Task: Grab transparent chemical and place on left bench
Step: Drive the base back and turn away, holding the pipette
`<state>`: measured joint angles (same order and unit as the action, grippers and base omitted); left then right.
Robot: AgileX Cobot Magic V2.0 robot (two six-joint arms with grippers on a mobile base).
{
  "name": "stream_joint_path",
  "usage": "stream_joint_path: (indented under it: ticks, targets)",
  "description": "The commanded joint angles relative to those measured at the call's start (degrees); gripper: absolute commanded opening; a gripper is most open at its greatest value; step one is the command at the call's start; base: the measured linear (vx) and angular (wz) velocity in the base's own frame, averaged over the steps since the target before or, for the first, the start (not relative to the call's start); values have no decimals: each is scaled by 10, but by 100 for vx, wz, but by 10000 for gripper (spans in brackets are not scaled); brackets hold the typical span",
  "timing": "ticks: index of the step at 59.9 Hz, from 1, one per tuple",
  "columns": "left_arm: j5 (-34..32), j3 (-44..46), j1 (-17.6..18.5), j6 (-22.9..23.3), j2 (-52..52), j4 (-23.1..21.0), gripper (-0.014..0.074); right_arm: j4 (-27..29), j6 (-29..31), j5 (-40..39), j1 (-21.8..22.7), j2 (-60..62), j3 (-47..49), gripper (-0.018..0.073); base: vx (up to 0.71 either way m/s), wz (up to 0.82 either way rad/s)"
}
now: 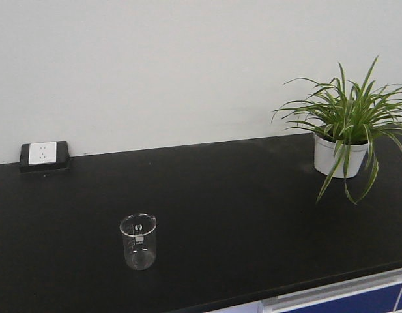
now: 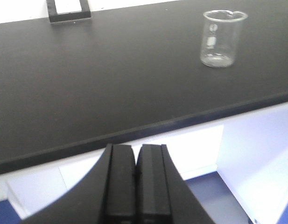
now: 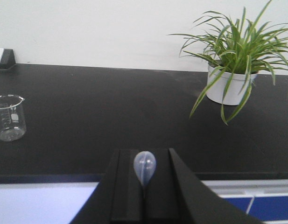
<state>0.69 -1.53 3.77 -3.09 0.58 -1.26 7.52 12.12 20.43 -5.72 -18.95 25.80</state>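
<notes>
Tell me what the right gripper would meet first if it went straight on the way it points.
Probably the white wall behind the bench, in the stretch between the glass beaker and the potted plant; neither stands in its line. The right gripper, fingers shut on the transparent chemical, points there, though depth is unclear.

A clear glass beaker (image 1: pixel 138 242) stands upright on a black bench (image 1: pixel 253 195), toward the front left. A white socket (image 1: pixel 43 155) (in a black frame) sits back left against the wall (image 1: pixel 187 65). A potted plant (image 1: pixel 344 124) stands far right.
</notes>
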Motion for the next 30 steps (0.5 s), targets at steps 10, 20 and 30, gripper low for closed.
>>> stream_joint_path:
  ticks: [10, 20, 30]
  targets:
    - [-45, -9, 1, 4, 11, 0, -3, -1, 2, -48, 2, -4, 15, -3, -31, -1]
    - [-45, -9, 1, 4, 11, 0, -3, -1, 2, -48, 2, -4, 15, -3, -36, 8]
    - [-45, -9, 1, 4, 11, 0, -3, -1, 2, -48, 2, -4, 15, -3, -39, 11]
